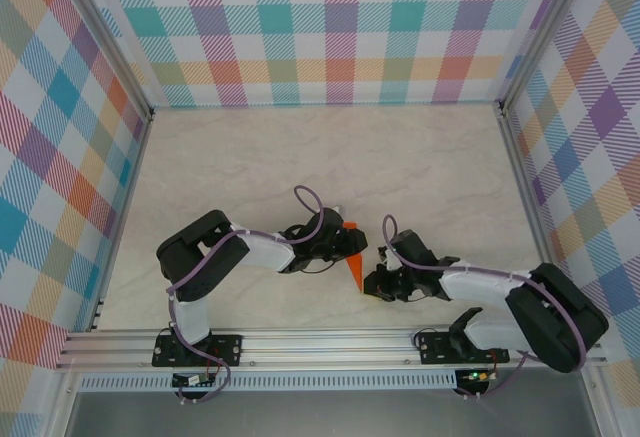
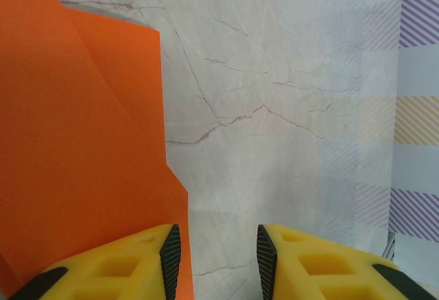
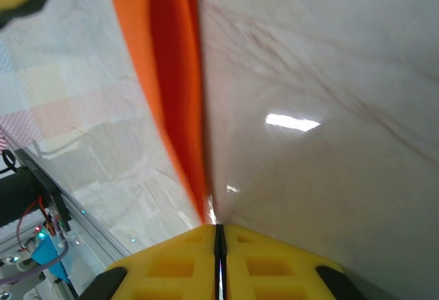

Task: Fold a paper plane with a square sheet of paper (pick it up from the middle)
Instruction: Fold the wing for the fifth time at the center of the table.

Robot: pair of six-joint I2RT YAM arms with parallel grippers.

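The orange sheet of paper (image 1: 354,263) lies on the table between the arms, folded into a narrow dart whose point faces the near edge. My left gripper (image 1: 337,241) sits at its right edge. In the left wrist view this gripper (image 2: 218,255) is open. Its left finger (image 2: 147,259) is over the paper (image 2: 82,142), and only bare table shows between the pads. My right gripper (image 1: 373,279) is at the paper's point. In the right wrist view it (image 3: 219,235) is shut, and the paper's tip (image 3: 180,87) runs down to its fingertips. I cannot tell if the tip is pinched.
The marble-patterned tabletop (image 1: 300,157) is walled by plaid panels at the back and both sides. An aluminium rail (image 1: 330,342) carrying the arm bases runs along the near edge. Purple cables loop over both arms.
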